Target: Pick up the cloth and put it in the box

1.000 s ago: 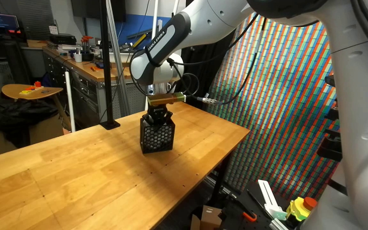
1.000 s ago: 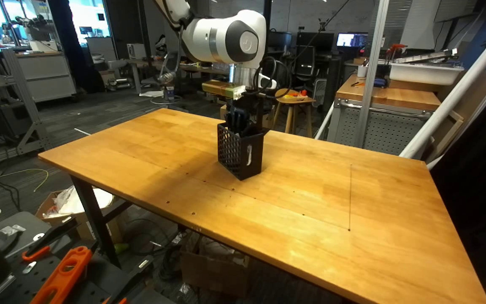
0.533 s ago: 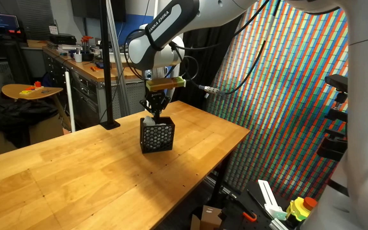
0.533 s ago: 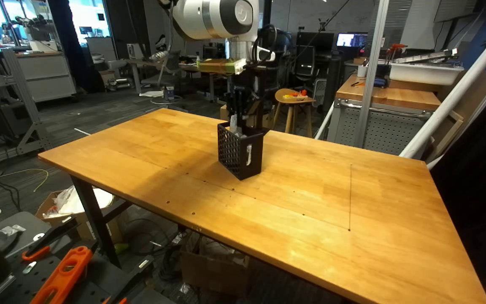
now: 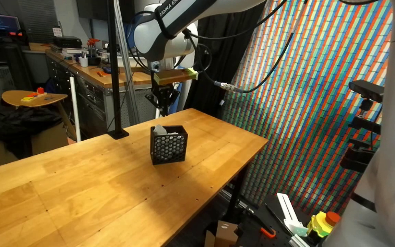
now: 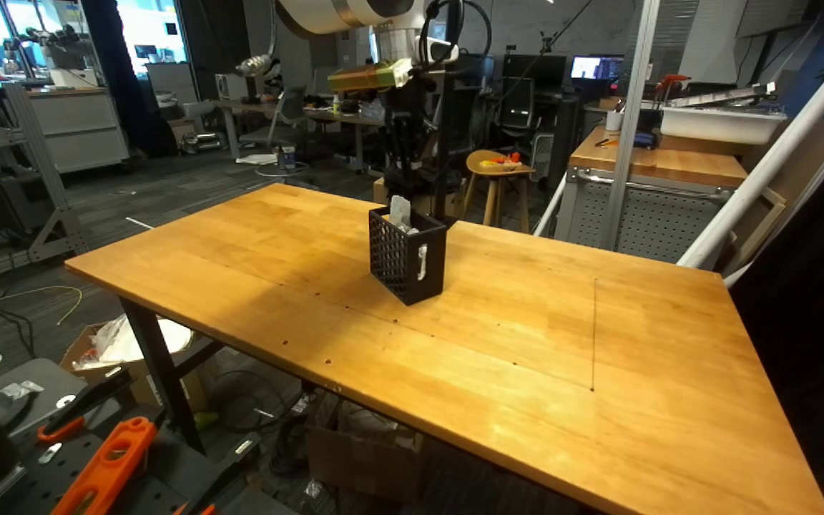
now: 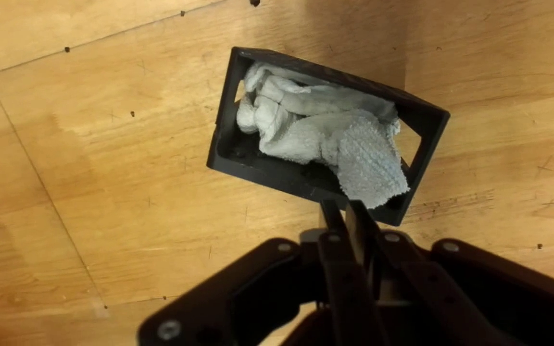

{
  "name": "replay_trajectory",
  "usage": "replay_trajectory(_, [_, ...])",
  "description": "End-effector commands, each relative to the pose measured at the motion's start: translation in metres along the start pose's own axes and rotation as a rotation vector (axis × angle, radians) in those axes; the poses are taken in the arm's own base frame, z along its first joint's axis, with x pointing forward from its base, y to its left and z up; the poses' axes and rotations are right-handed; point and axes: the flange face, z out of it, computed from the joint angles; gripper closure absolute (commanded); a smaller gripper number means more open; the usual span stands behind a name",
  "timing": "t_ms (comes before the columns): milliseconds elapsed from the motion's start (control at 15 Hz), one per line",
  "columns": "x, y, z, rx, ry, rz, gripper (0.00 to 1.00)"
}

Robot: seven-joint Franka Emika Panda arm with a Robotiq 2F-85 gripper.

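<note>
Saw white on the cloth (image 7: 322,132), with faint blue streaks; found black on the box (image 6: 433,275), honeycomb-patterned at the side, and on the gripper (image 7: 343,205); noted honey-brown on the bench (image 6: 512,340), dark-dotted near one long edge.

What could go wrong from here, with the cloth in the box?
Snagging: one end of the cloth sticks up above the rim of the box in both exterior views. If the gripper, which hangs clear above it, dipped, it might catch that end and pull the cloth out.
Shifting: no fastening shows between the box and the table, so a bump might slide or tip the box.
</note>
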Motion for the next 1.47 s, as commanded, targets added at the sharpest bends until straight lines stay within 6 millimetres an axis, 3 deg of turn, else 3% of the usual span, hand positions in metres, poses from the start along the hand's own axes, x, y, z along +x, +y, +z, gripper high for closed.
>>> replay_trajectory(0, [0.000, -0.007, -0.010, 0.000, 0.021, -0.028, 0.89])
replay_trajectory(800, [0.003, -0.043, 0.000, 0.022, 0.008, -0.063, 0.87])
replay_trajectory(1400, [0.008, -0.027, 0.030, 0.016, -0.022, -0.055, 0.88])
